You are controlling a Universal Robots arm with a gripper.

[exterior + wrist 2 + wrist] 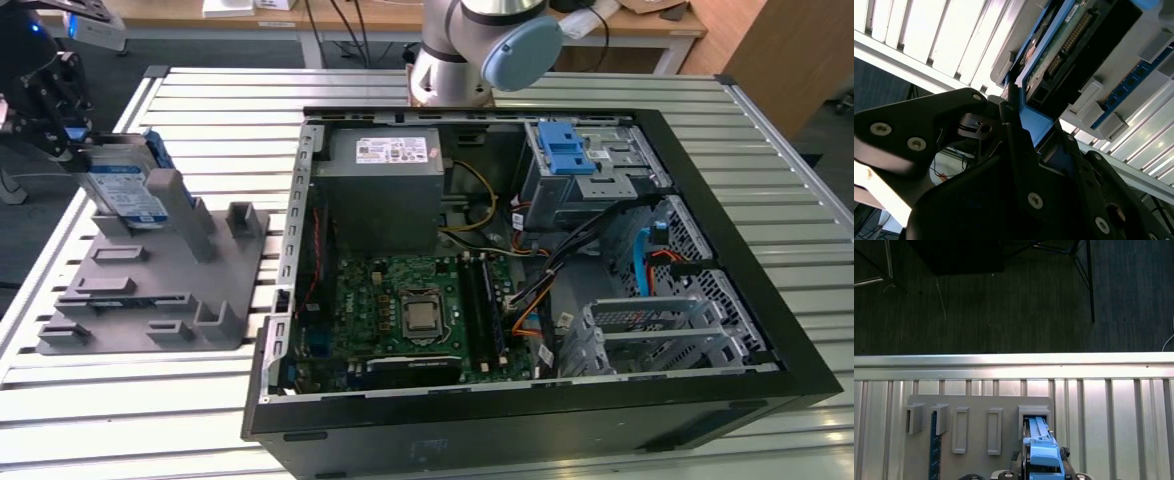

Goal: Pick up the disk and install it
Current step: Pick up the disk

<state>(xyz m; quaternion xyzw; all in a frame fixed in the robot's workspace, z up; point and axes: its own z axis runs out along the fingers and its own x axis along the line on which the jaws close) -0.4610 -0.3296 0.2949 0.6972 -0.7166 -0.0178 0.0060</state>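
The disk (pixel 124 190), a silver drive with a white-and-blue label in a blue carrier, stands on edge at the far slot of the grey holder (pixel 160 290) on the exterior view's left. My black gripper (pixel 80 148) is at its upper end. In the second wrist view my gripper (pixel 1019 117) is shut on the blue carrier's edge, with the disk's circuit-board side (pixel 1074 35) beyond the fingers (pixel 929 125). The first wrist view looks down the carrier (pixel 1041 452) into the holder's slot (pixel 1034 415).
The open computer case (pixel 747 330) lies on the slatted table (pixel 227 90), with a motherboard (pixel 414 310), a grey power supply (pixel 380 190), a drive cage with a blue latch (pixel 567 150) and metal bays (pixel 667 330). A blue strip (pixel 933 445) sits in another holder slot.
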